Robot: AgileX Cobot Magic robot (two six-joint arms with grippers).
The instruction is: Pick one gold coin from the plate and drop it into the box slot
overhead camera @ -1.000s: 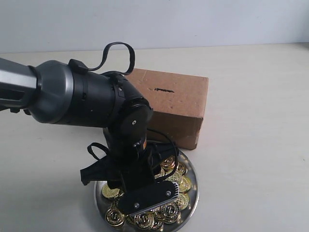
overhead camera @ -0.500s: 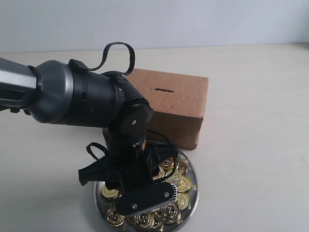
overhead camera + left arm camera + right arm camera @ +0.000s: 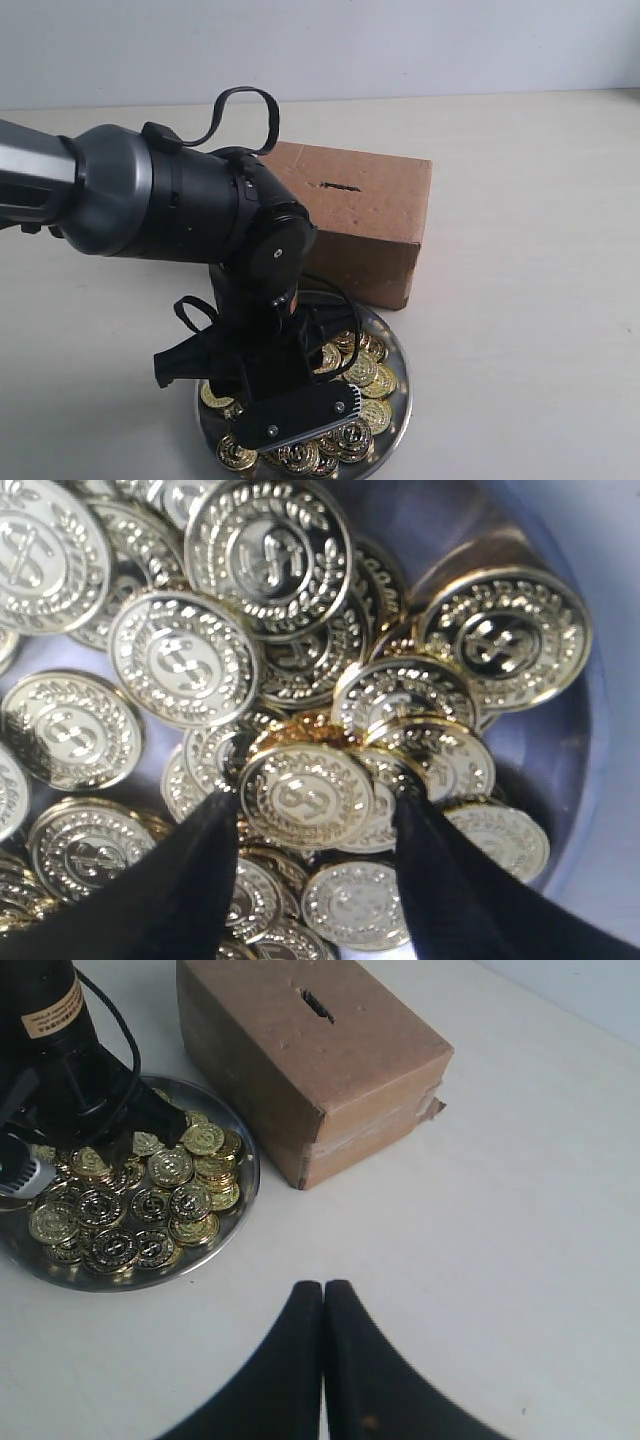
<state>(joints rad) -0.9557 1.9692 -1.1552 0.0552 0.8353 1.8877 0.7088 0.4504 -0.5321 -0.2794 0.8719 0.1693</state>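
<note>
The exterior view shows the layout. The box (image 3: 365,220) lies on the pale table (image 3: 520,300) with the slot (image 3: 338,186) in its upward face. The plate (image 3: 404,388) sits just in front of the box, heaped with gold coins (image 3: 375,380). The left arm (image 3: 150,200) bends down over the plate, and its bulk hides the fingertips and much of the heap.

The left wrist view supplies what that one hides. The left tool (image 3: 318,815) is down among the coins with its jaws spread about one coin wide. A single coin (image 3: 305,792), stamped with a dollar sign and a wreath, lies between them on top of the pile. One finger (image 3: 195,880) meets its rim, while the other stands just off it, so the tool is released and the coin is not yet pinched. The box does not appear in this view.

The right wrist view looks from the other side. It shows the slot's rough edges, the box close beside the plate, and the left arm over the far part of the dish. The right tool (image 3: 322,1302) is clenched on nothing, with its two fingers pressed together. It hangs over bare table, apart from both plate and box.
</note>
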